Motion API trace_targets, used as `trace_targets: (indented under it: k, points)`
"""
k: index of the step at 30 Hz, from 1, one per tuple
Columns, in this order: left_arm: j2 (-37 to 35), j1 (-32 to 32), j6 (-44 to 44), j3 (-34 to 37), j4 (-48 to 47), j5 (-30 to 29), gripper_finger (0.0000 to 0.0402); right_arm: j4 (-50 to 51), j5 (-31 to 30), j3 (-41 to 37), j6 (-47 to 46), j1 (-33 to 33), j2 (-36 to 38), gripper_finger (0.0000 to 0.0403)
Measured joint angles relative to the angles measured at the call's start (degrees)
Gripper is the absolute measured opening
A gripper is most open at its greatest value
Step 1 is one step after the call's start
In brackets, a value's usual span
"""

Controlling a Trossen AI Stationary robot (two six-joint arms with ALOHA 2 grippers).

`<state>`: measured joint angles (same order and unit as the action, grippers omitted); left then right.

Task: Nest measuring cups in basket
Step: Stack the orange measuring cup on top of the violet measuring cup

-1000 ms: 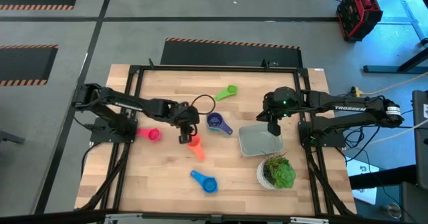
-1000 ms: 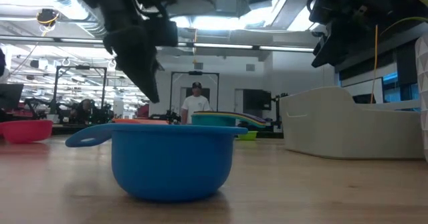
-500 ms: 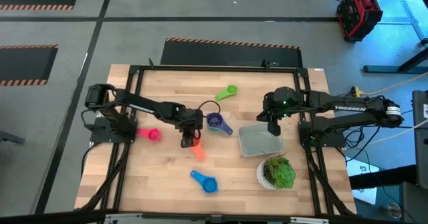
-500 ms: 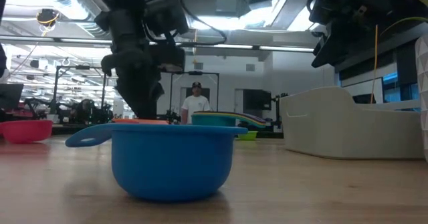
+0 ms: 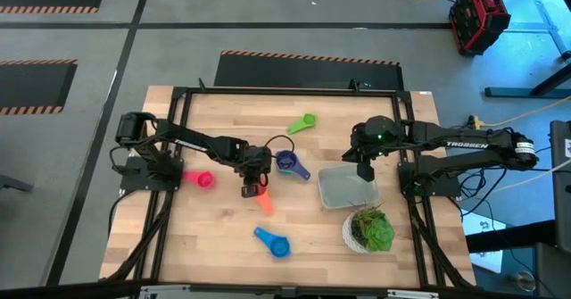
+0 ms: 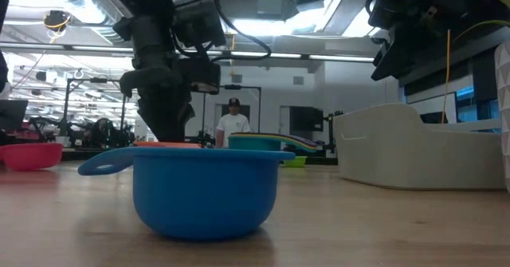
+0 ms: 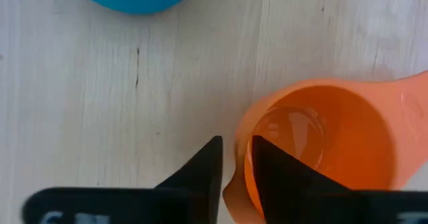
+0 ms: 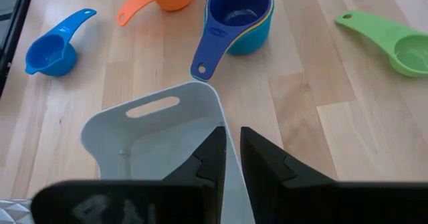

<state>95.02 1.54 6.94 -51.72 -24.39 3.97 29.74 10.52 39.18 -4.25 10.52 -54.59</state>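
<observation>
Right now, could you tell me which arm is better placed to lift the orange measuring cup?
The left. The left gripper already straddles the rim of the orange cup, one finger inside and one outside. The right gripper is at the basket, apart from that cup.

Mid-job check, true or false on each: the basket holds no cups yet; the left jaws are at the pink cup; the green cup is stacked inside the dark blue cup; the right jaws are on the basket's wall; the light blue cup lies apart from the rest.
1. The basket holds no cups. True.
2. The left gripper is at the pink cup. False: its jaws pinch the rim of the orange cup.
3. The green cup is stacked inside the dark blue cup. False: it lies alone on the table.
4. The right gripper has its jaws on the basket's wall. False: they hang above it, holding nothing.
5. The light blue cup lies apart from the rest. True.
</observation>
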Motion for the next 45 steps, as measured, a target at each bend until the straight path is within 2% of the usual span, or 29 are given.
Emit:
trace_targets:
  k: [6,15,27,33,36,45]
  points:
    - [-0.2,0.0,0.0,-0.1,0.2,0.3,0.0025,0.0,0.0,0.0,0.0,0.0,0.0,0.0051]
    - [-0.3,0.0,0.5,-0.6,-0.4,1.9,0.0026,0.0,0.0,0.0,0.0,0.0,0.0,0.0051]
    - [-0.3,-0.1,0.4,-14.3,-0.5,9.2,0.0024,0.0,0.0,0.0,0.0,0.0,0.0,0.0051]
    - [-0.3,0.8,0.4,-21.1,-0.4,8.3,0.0021,0.0,0.0,0.0,0.0,0.0,0.0,0.0051]
    - [-0.3,1.7,0.4,-23.2,-0.4,4.5,0.0023,0.0,0.0,0.0,0.1,0.0,0.0,0.0051]
    - [-0.3,6.7,0.3,-24.2,-1.4,-1.6,0.0021,0.0,0.0,0.0,0.0,0.0,0.0,0.0051]
